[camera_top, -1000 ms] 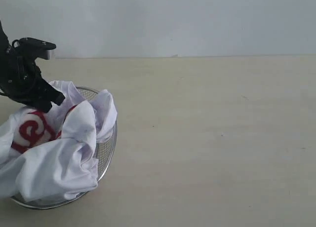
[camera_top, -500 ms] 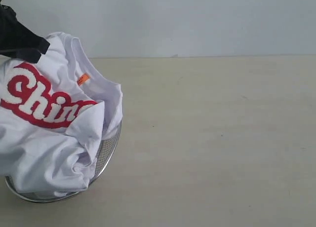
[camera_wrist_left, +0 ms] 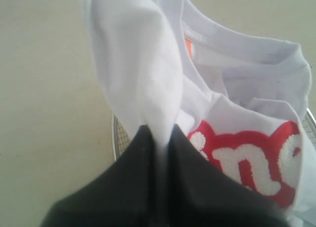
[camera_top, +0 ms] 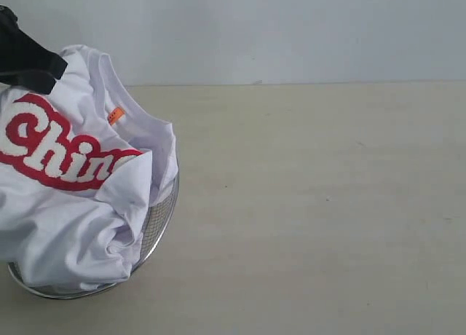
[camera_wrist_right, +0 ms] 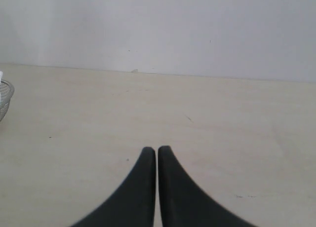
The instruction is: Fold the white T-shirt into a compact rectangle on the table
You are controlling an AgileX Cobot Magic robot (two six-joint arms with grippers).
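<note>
My left pincer (camera_wrist_left: 160, 138), held high, pinches a fold of the white T-shirt (camera_top: 73, 204), which hangs beneath it into the wire-mesh basket (camera_top: 159, 222). My right pincer (camera_wrist_right: 157, 150), pressed together, points out over the table (camera_wrist_right: 222, 128).

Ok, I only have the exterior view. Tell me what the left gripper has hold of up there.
Observer: The left gripper is shut on a bunched fold of the white T-shirt, with the cloth pinched between its jaws.
Operator: Now give me the right gripper. It's outside my picture.
Observer: The right gripper is shut and holds nothing, with bare table ahead of it.
Operator: Tell me whether its camera catches the basket.
Observer: Only a sliver of the wire-mesh basket, right at the edge of the right wrist view.
</note>
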